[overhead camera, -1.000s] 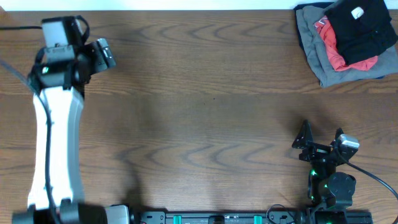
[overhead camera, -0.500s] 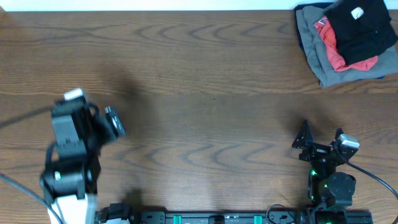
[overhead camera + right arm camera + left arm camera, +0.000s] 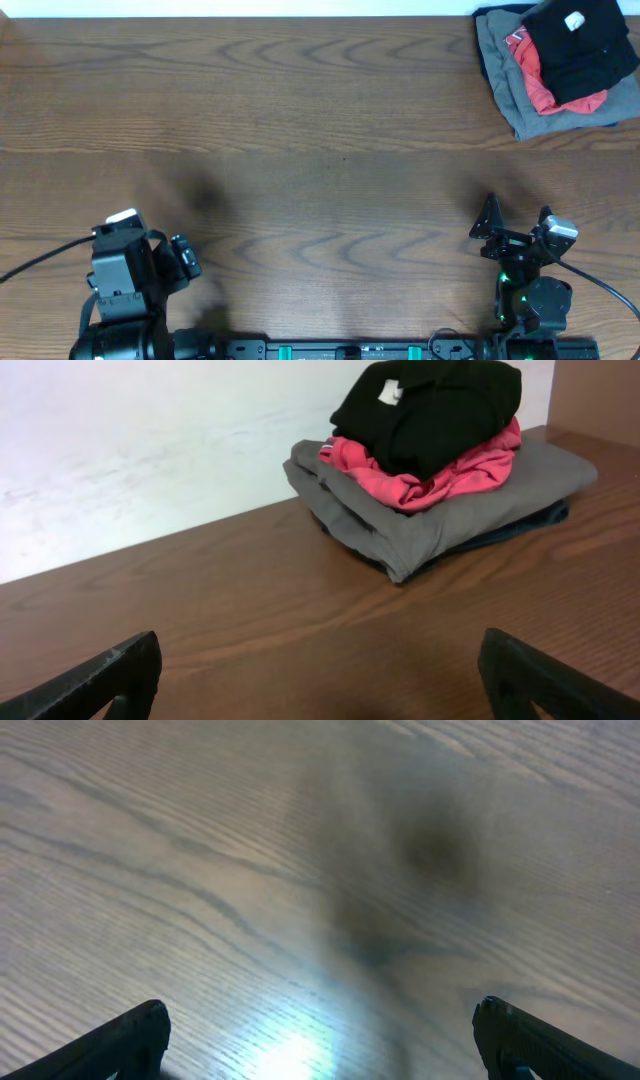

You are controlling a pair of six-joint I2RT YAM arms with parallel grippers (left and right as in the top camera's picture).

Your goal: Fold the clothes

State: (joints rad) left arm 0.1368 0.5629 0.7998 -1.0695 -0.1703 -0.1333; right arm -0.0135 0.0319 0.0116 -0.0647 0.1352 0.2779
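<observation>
Spanning every view, the wooden table [image 3: 330, 130] carries all items.

Left arm [image 3: 118, 290]: positioned at the near left edge of the table in the overhead view. The left gripper [image 3: 322, 1038] has its fingertips [image 3: 135, 1032] at opposite lower corners of the wrist view, spread wide. Only bare table surface lies between them; nothing is held.

Right arm [image 3: 530, 295]: positioned at the near right edge of the table. The right gripper [image 3: 517, 215] points toward the far side, its two fingers set well apart. It holds nothing.

Stack of garments: located at the far right corner of the table, well apart from both grippers.
- Grey garment [image 3: 500, 75]: folded, forming the broad lower layer, with a dark blue edge [image 3: 520, 525] showing beneath it.
- Red garment [image 3: 535, 75]: lying on the grey one, bunched, partly covered.
- Black T-shirt [image 3: 580, 50]: folded into a compact bundle, resting on top of the red garment.
- White patch [image 3: 574, 20]: on the upper face of the T-shirt, near its far edge.
</observation>
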